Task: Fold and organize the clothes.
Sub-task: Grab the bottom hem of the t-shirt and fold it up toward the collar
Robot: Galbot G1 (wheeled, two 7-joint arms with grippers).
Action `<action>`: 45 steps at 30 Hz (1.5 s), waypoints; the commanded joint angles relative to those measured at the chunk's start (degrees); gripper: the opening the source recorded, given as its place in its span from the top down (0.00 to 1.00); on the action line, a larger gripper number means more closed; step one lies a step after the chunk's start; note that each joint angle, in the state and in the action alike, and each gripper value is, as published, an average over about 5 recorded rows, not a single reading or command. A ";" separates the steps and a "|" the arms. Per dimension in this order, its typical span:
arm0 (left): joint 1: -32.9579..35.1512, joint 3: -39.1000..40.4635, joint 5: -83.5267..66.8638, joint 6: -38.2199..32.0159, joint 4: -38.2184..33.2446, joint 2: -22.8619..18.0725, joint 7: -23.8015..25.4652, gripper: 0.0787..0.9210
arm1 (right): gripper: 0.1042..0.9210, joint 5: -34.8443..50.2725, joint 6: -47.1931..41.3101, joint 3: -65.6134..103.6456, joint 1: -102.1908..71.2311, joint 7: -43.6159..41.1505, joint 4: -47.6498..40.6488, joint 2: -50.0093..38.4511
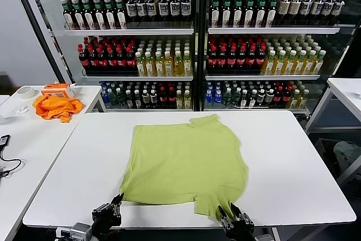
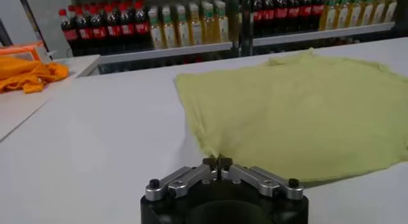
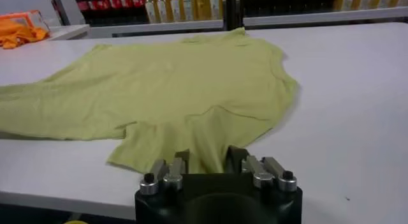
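The light yellow-green T-shirt (image 1: 183, 159) lies flat on the white table (image 1: 287, 167), neck toward the right. It also shows in the left wrist view (image 2: 299, 110) and the right wrist view (image 3: 172, 85). My left gripper (image 1: 117, 200) is at the shirt's near left hem corner. In the left wrist view (image 2: 217, 161) its fingertips meet on that corner. My right gripper (image 1: 230, 213) is at the near right sleeve (image 3: 191, 139). It is open (image 3: 209, 158), with a finger on either side of the sleeve's edge.
A bright orange cloth (image 1: 55, 106), a tape roll (image 1: 25, 91) and an orange box (image 1: 58, 88) sit on the side table at the left. Shelves of bottles (image 1: 197, 55) stand behind the table. Another white table (image 1: 347, 90) is at the far right.
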 commanded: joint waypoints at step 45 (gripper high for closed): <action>-6.89 -2.19 -7.14 1.34 0.23 5.54 0.82 1.00 | 1.00 8.47 -3.88 10.48 2.16 -0.17 10.36 -5.77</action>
